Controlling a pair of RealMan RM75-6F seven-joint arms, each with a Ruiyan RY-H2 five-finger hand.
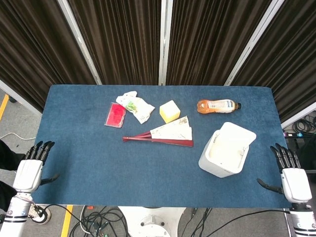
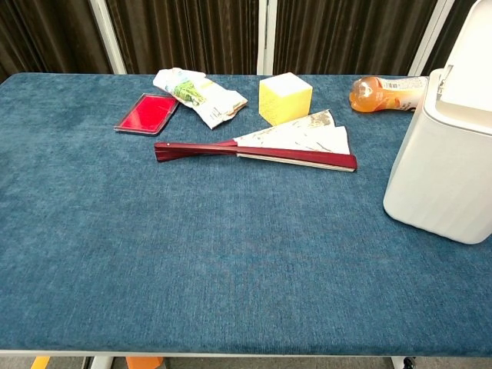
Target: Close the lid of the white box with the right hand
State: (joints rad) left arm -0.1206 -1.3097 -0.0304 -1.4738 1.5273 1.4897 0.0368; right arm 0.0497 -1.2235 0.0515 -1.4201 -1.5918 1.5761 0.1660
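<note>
The white box (image 1: 219, 157) stands at the right of the blue table, also seen at the right edge of the chest view as the white box (image 2: 446, 181). Its lid (image 1: 238, 135) is swung open toward the far right. My right hand (image 1: 292, 179) hovers off the table's right front corner, fingers spread, holding nothing, well apart from the box. My left hand (image 1: 29, 170) waits beyond the left front edge, fingers also apart and empty. Neither hand shows in the chest view.
A folding fan (image 1: 165, 135) lies mid-table, with a yellow cube (image 1: 170, 111) behind it. An orange bottle (image 1: 217, 105) lies at the back right. A crumpled wrapper (image 1: 134, 106) and a red flat case (image 1: 115, 115) sit at the back left.
</note>
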